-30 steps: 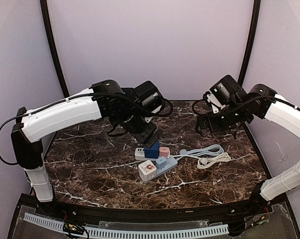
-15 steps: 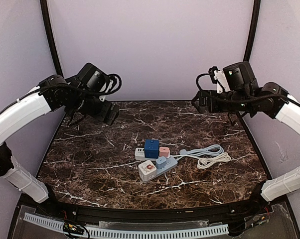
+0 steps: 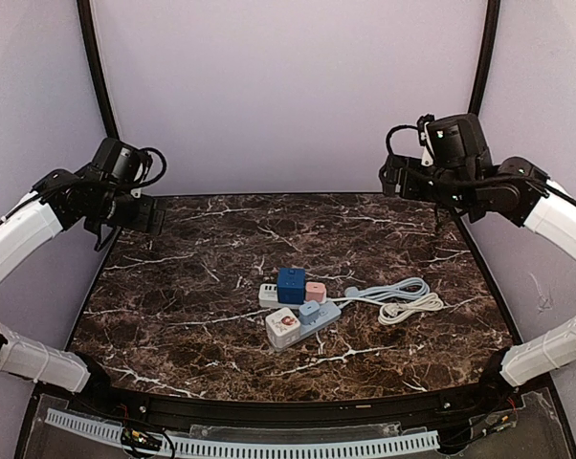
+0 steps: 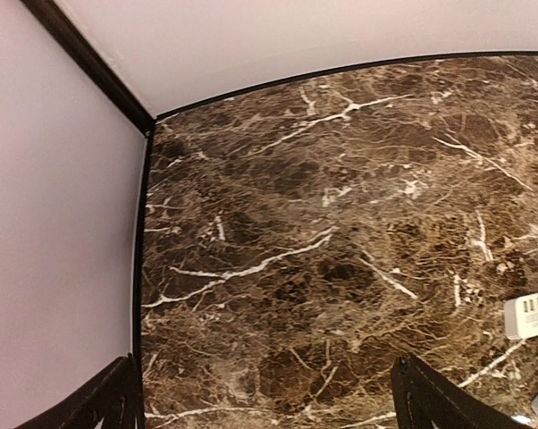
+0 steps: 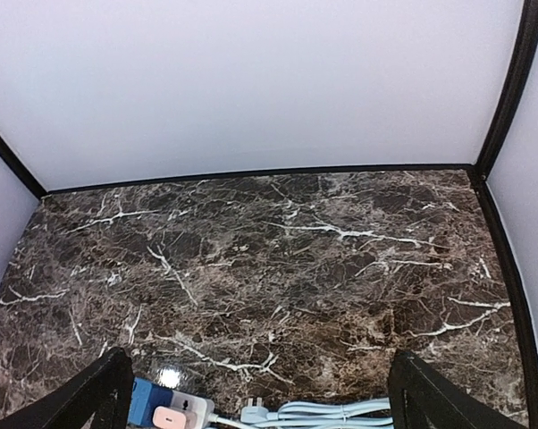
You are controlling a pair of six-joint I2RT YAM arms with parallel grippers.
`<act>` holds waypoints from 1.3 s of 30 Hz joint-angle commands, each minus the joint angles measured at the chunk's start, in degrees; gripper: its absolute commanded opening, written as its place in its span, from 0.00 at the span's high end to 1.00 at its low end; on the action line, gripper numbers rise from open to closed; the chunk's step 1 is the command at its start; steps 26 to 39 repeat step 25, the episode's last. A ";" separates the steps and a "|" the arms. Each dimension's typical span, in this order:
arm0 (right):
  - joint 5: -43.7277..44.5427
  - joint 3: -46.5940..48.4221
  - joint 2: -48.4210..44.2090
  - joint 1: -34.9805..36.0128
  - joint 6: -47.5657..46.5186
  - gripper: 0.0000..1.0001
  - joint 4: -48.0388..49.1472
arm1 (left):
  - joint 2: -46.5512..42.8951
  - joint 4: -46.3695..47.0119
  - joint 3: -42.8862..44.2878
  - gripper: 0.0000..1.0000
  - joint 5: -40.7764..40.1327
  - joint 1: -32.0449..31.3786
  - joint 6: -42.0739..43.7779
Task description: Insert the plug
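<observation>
Left tool [image 3: 156, 216] and right tool [image 3: 387, 178] hung empty, jaws apart, above the far corners of the counter [image 3: 173, 306]. The blue plug [image 3: 291, 284] sat on the white power strip [image 3: 268, 295] mid-counter; probably light, rigid, smooth, best pinched across flat sides

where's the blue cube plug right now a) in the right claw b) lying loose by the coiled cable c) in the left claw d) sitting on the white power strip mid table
d: the blue cube plug sits on the white power strip in the middle of the table, and the left claw and right claw are both open and empty, off at the sides.
</observation>
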 commanded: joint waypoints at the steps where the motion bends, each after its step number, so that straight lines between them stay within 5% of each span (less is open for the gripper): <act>1: 7.28 0.89 0.48 -0.30 3.64 0.01 2.18 | -4.29 4.09 -4.49 0.01 -4.11 3.21 1.36; 15: 10.91 -0.71 1.01 -0.30 9.13 0.01 3.02 | -16.04 18.91 -17.68 0.01 -4.67 6.86 5.12; 39: 9.66 -1.85 1.00 -0.31 6.54 0.02 5.26 | -16.56 18.48 -19.38 0.01 -4.19 6.86 1.41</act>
